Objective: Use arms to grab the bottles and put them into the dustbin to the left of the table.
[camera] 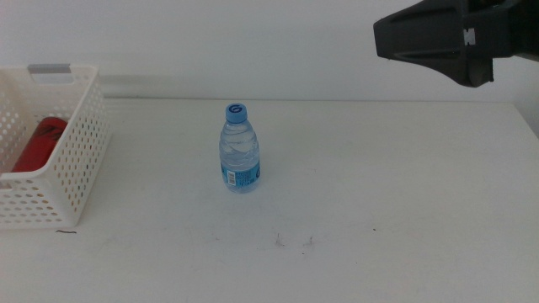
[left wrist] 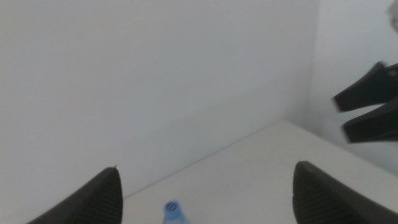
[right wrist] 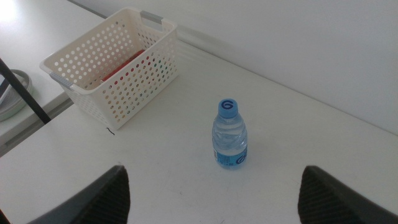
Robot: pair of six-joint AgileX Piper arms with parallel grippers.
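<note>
A small clear water bottle [camera: 239, 150] with a blue cap and label stands upright at the middle of the white table [camera: 396, 185]. The white perforated dustbin [camera: 77, 151] sits at the table's left end with a red can [camera: 38, 143] lying inside. My right gripper [camera: 396, 38] hovers high at the far right, well away from the bottle. In the right wrist view it is open [right wrist: 214, 199], above the bottle [right wrist: 230, 135] and dustbin [right wrist: 134, 93]. My left gripper [left wrist: 205, 199] is open, raised, with only the bottle's cap [left wrist: 172, 208] showing below it.
The white wall runs behind the table. In the right wrist view a black pole [right wrist: 25, 87] and a round grey object [right wrist: 9, 93] stand beyond the table's edge by the dustbin. Tiny dark marks [camera: 290, 242] dot the front of the table.
</note>
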